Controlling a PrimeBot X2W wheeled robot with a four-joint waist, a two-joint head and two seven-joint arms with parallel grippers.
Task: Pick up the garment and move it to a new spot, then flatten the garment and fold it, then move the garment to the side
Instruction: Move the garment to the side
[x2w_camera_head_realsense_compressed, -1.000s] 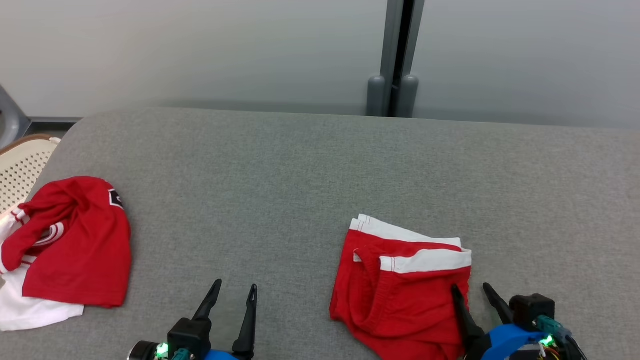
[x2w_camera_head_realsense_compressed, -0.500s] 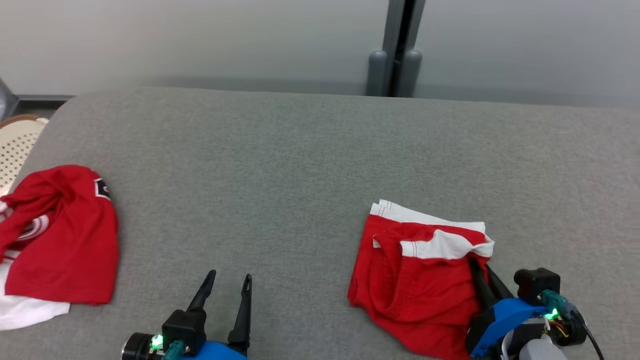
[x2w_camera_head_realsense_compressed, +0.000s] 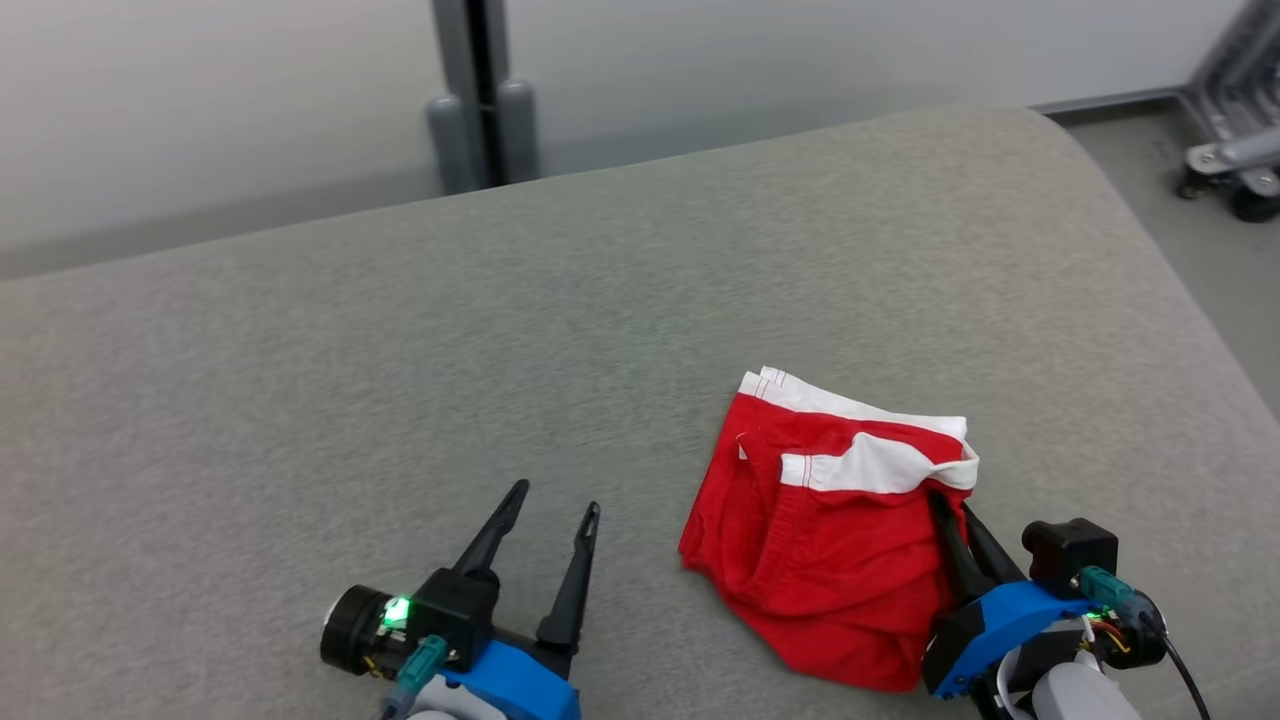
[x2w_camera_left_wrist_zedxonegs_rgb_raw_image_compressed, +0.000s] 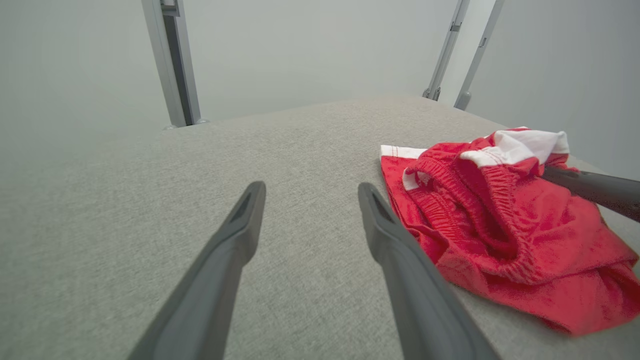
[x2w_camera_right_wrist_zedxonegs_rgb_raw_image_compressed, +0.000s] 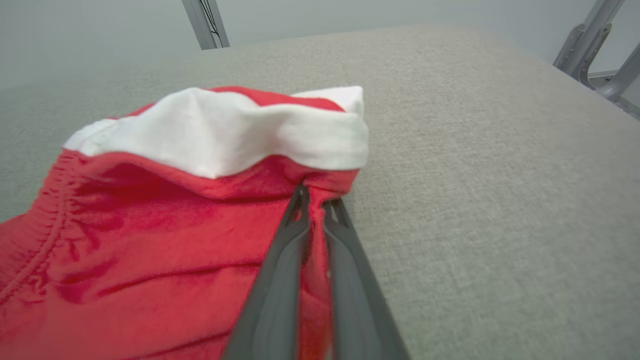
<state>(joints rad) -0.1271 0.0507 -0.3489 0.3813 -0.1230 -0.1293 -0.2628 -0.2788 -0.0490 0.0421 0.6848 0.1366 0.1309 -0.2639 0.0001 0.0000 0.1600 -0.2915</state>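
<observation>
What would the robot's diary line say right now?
right gripper: shut on garment edge | left gripper: open, off garment | garment: crumpled on grey surface

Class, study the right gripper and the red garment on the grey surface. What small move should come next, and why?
Probably lift the right gripper slightly and draw the red garment sideways. It is shut on the cloth just under the white band, and the left gripper stands open, apart from the garment.
</observation>
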